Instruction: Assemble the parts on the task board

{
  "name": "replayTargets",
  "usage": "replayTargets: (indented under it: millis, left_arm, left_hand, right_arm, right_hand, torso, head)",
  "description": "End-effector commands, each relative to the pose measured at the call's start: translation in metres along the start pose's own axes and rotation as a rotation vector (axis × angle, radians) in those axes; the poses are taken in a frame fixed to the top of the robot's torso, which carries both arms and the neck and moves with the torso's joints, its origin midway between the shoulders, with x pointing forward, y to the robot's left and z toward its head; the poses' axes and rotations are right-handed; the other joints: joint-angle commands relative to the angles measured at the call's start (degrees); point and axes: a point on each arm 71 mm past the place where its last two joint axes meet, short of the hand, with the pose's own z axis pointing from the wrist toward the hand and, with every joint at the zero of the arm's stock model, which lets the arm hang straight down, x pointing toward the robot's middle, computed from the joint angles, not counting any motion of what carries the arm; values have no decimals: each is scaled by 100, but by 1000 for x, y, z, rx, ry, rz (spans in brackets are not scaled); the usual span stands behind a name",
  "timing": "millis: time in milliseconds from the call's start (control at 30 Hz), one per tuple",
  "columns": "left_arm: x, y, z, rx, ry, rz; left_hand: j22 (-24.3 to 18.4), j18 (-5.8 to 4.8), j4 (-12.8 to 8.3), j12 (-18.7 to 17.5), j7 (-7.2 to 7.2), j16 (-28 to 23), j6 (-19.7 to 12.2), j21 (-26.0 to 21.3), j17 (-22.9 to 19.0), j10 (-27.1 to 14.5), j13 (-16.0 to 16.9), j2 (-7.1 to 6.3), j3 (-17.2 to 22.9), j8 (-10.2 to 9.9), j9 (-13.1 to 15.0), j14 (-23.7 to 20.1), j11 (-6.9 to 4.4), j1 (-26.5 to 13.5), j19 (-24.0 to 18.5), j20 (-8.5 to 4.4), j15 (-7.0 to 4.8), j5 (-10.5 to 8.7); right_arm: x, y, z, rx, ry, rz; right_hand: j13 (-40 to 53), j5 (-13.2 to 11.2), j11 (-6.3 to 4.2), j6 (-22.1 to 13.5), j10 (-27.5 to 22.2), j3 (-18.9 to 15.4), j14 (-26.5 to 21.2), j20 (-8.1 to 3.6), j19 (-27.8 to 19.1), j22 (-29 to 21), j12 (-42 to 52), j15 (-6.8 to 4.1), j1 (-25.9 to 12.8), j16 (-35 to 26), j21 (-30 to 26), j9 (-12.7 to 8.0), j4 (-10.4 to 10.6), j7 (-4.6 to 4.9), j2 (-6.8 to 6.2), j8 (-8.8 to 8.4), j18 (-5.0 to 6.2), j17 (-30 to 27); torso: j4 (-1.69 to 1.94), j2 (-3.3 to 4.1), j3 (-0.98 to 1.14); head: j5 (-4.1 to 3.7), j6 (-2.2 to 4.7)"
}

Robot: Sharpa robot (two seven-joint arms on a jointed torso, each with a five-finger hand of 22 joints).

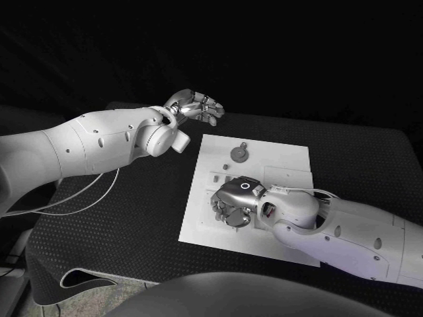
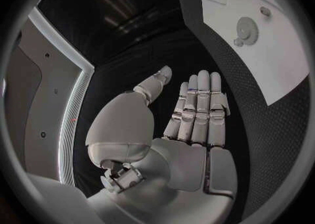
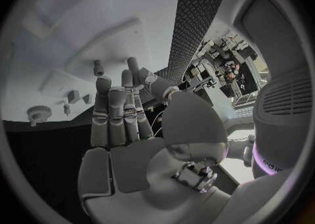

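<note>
Black table [image 1: 125, 231], task board [image 1: 288, 158] mid. Right robot hand [image 1: 232, 201] hovers over board, fingers curled, empty; gear part [image 1: 240, 153] lies just beyond it. Left robot hand [image 1: 197, 105] open, empty, off-board, farther away.

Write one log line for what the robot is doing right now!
left hand: open, raised off the white task board | right hand: partly closed, low over board | round toothed gear part: lying on board, untouched

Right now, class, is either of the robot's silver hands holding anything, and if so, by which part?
Nothing is held. The left hand is raised beside the white task board, fingers straight and empty. The right hand hovers partly closed above the board, fingers curled, nothing between them.
</note>
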Motion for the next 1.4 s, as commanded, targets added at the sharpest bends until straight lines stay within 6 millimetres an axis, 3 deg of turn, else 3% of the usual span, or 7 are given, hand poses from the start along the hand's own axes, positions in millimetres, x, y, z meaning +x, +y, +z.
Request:
replayTargets:
  millis: [33,633,1133,1167,1300,1400]
  left_arm:
    - [2,-2,1,11,12,-10]
    - [2,-2,1,11,15,-10]
    - [2,-2,1,10,16,-11]
    - [2,-2,1,9,16,-11]
    - [2,-2,1,9,17,-11]
    - [2,-2,1,8,16,-11]
  left_hand:
    - [-10,-20,-1,0,-8,-25,-42,8,10,-41,-10,22,-28,32,-6,56,6,-28,-16,15,4,24]
    - [-18,-21,0,0,-7,-37,-43,8,23,-42,-12,25,-29,35,-9,59,7,-29,-16,15,4,24]
    - [-23,-21,0,-1,-7,-45,-44,8,30,-44,-14,26,-30,36,-11,59,7,-31,-17,16,5,24]
    - [-23,-21,0,-1,-7,-45,-44,8,31,-44,-14,26,-30,36,-11,59,7,-31,-17,16,5,24]
    - [-24,-21,1,-1,-7,-47,-44,8,32,-44,-14,26,-31,36,-11,59,8,-32,-17,16,5,24]
    - [-25,-22,1,-1,-7,-48,-44,8,34,-44,-14,25,-31,36,-11,59,8,-32,-17,16,5,24]
  right_arm:
    - [2,2,0,-14,6,-10]
    - [2,-3,2,25,-16,-85]
    - [5,-2,3,12,21,-41]
    - [5,-2,3,10,24,-33]
    - [6,-2,3,0,26,-4]
    - [5,-2,3,-3,23,4]
  right_hand:
    - [-4,20,3,114,43,-9,-9,-14,32,98,12,-35,33,-21,24,117,33,-55,21,40,93,5]
    - [2,20,-1,118,47,-9,-7,-18,34,99,10,-39,50,-20,25,123,30,-58,13,44,93,10]
    - [11,19,2,110,38,-28,-10,-17,33,102,-5,-36,43,-22,24,130,37,-52,-19,38,93,16]
    - [2,20,17,76,-6,-37,-21,-11,21,100,-33,-23,26,-29,17,123,40,-39,-42,18,93,17]
    - [-49,16,128,-197,-242,-173,-91,38,-22,96,-186,84,-258,-50,-13,48,105,73,-488,-159,90,28]
    - [-79,18,183,-304,-377,-219,-125,55,-34,94,-272,135,-405,-52,-27,13,141,128,-647,-230,93,39]
  torso:
    - [-2,2,0]
    - [-2,0,1]
    - [-6,-1,-5]
    - [-8,-1,-6]
    - [-9,-1,-3]
    - [-6,-1,-1]
  head:
    - [5,1]
    - [4,1]
    - [-2,1]
    - [0,1]
    - [0,1]
    - [-8,1]
